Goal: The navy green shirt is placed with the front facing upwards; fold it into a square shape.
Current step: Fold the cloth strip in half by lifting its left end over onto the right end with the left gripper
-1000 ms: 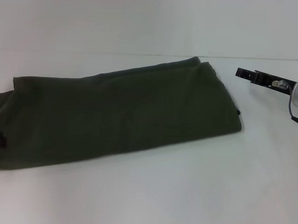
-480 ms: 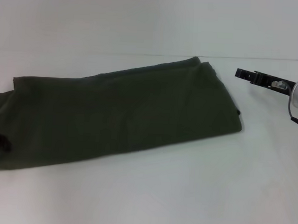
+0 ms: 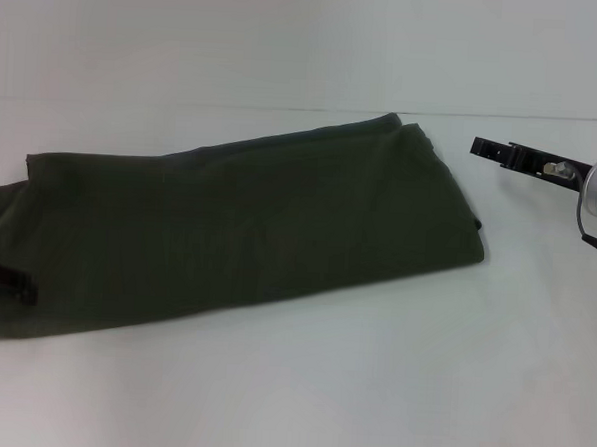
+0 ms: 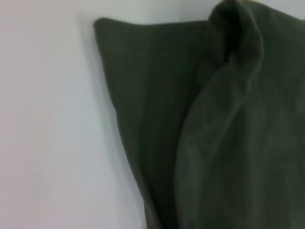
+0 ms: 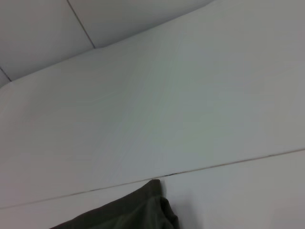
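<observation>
White desk [image 3: 300, 384] fills the foreground, bare on its near side. Across the middle of it lies the navy green shirt [image 3: 248, 231], already doubled into a long band running from the near left edge toward the far right; no lettering or collar shows. At its near-left end the left gripper [image 3: 7, 278] sits low against the cloth; whether its fingers are spread or pinching cannot be told. Farther off, the right gripper [image 3: 497, 152] hovers beside the shirt's far-right corner, clear of the fabric, its fingers likewise unreadable. The stacked layers look loose, so a one-sided lift could drag the band askew and spoil a square.
</observation>
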### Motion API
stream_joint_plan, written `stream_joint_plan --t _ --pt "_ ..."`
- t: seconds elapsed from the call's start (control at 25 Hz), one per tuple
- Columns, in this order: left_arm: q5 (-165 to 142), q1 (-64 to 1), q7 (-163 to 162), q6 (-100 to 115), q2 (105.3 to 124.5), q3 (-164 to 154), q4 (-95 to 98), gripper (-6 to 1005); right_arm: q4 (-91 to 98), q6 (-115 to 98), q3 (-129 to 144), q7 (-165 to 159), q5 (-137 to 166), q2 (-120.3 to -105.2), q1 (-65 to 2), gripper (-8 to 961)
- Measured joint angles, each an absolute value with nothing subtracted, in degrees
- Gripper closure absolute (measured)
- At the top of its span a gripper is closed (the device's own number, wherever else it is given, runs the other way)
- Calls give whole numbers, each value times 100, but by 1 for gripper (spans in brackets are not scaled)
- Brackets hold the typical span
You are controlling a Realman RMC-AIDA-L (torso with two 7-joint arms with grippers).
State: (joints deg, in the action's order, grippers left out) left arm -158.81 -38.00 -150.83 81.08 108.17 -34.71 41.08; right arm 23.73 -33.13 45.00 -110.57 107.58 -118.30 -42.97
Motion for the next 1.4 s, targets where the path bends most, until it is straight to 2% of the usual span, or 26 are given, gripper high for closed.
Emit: stream_joint_plan --t 0.76,0.96,1.4 --pt "-15882 -3921 -15102 8147 10782 -3458 3937 141 2373 -3313 4500 -11057 10758 -11830 -4281 177" --pt "-15879 -3934 -15092 8188 10775 -3454 3980 176 2373 -3312 4500 -11057 10758 -11830 -4280 176" --pt "-15856 -3972 -15024 8187 10784 -3458 3999 641 2373 -3307 4500 -11056 10758 -11810 -4280 176"
